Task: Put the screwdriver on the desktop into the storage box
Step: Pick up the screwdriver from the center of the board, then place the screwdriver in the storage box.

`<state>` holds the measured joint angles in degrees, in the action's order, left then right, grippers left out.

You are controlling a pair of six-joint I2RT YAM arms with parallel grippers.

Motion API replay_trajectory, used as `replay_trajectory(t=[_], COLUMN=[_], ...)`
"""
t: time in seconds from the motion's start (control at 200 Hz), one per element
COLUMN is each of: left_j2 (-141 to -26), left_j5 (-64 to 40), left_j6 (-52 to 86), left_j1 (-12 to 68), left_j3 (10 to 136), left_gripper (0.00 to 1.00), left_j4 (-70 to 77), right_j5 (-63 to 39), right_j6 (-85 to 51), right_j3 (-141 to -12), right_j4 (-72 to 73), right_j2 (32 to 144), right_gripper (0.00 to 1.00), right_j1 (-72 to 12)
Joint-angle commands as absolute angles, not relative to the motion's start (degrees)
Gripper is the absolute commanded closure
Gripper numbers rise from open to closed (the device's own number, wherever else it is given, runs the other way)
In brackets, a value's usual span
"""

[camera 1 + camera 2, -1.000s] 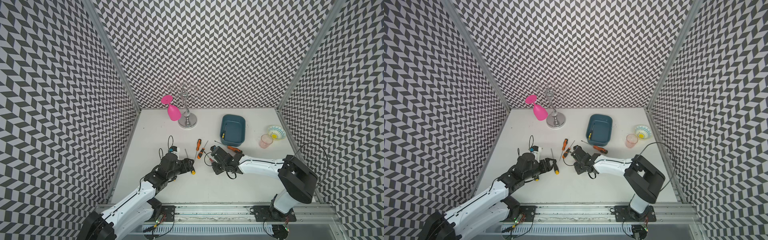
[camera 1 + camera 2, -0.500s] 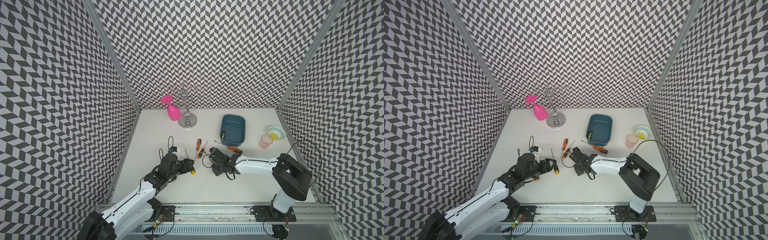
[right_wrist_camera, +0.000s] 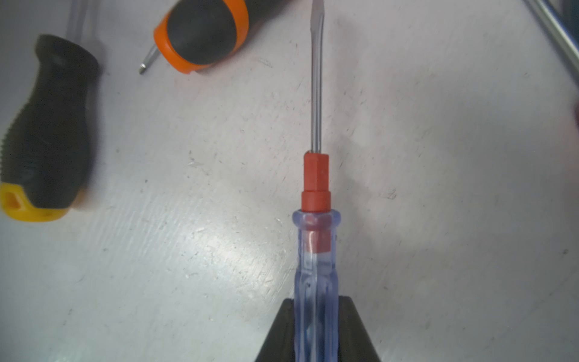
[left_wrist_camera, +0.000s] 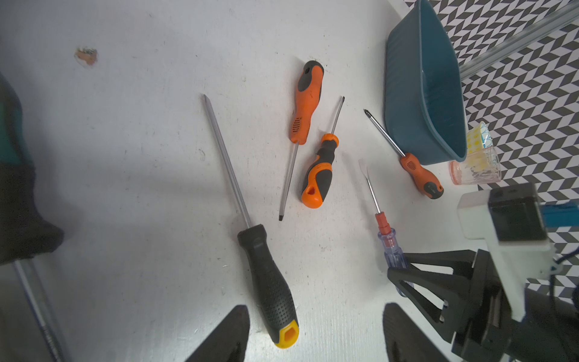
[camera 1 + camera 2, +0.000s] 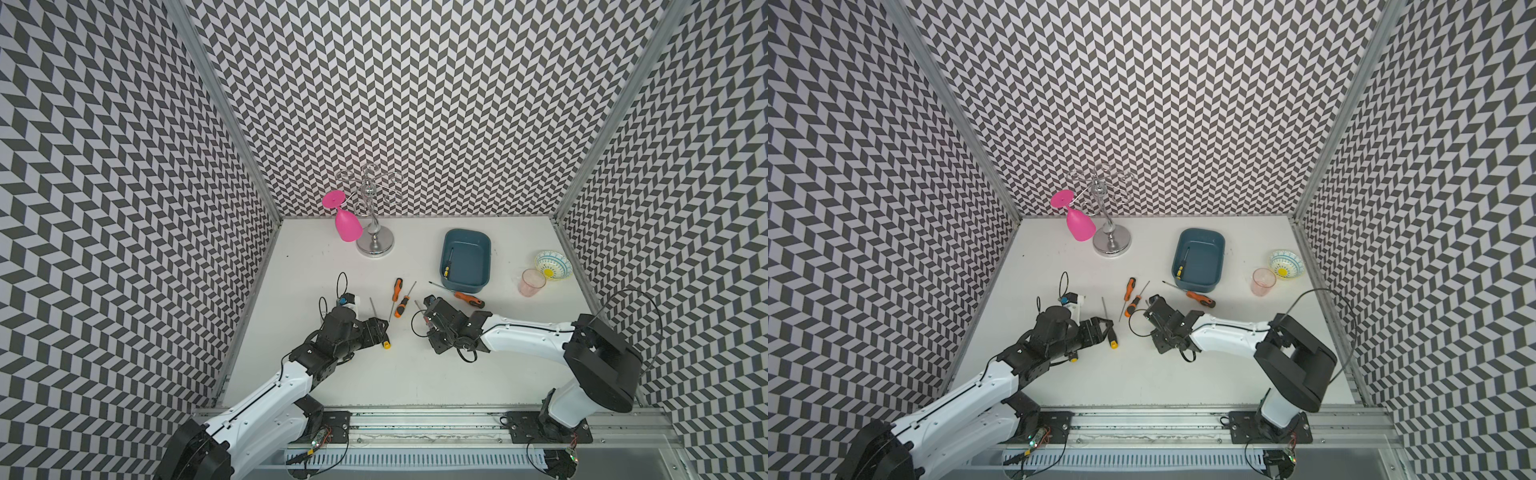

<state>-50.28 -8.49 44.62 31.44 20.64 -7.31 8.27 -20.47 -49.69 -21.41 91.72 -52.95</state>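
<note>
The clear blue-handled screwdriver (image 3: 315,250) is seen lying on the desktop (image 5: 415,374) near the middle, its flat blade pointed toward the far side. The storage box (image 5: 464,286) stands to the far right of it, apart, with an orange-handled screwdriver (image 5: 467,298) lying just before the box's near wall. The right gripper (image 3: 315,326) is closed tight on the clear handle behind the red collar, with a jaw pressed to each side. Whether the tool is raised off the surface cannot be told. The left gripper (image 4: 316,313) is held wide open and empty, low over the butt of a black screwdriver with a yellow cap (image 4: 269,282).

The gripped tool is judged light and stiff: hard moulded plastic and a thin steel shaft, with nothing likely to give or break under a firm pinch. The smooth fluted handle is expected to be slippery, so twisting between the pads is to be watched for. The handle is judged the right place for the hold, being the thickest part. As the shaft juts well ahead of the jaws, its tip is to be kept above the box wall.
</note>
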Motion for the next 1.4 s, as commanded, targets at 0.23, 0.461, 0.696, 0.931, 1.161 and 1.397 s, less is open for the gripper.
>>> replay_trajectory(t=[0.23,0.461,0.696,0.931,1.161,1.397], left_j2=[-51.7,-56.3,-61.9,-62.9,-61.2,-59.8], left_j5=[-14.1,-15.7,-13.5,-12.4,-11.3,-10.4], left_j6=[42.3,40.6,39.8,39.8,39.7,40.1], left_j1=[32.8,36.5,42.1,44.1,44.2,44.2], left_j3=[21.5,24.9,27.7,27.8,26.8,25.9], left_gripper=[0.29,0.29,0.29,0.29,0.28,0.28], left_j4=[-0.5,3.9,4.9,4.2,3.2,1.9], right_j5=[0.5,-3.1,-5.1,-5.6,-7.4,-8.0], right_j6=[-21.6,-21.4,-21.8,-25.1,-27.9,-30.3], right_j3=[-49.3,-51.8,-57.7,-63.9,-69.5,-73.3], right_j4=[-18.2,-18.0,-16.7,-14.2,-12.4,-11.1], right_j2=[82.5,78.9,81.8,88.2,96.8,104.3], right_gripper=[0.79,0.79,0.79,0.79,0.79,0.79], right_j1=[-47.5,-39.4,-29.8,-23.8,-20.9,-19.7])
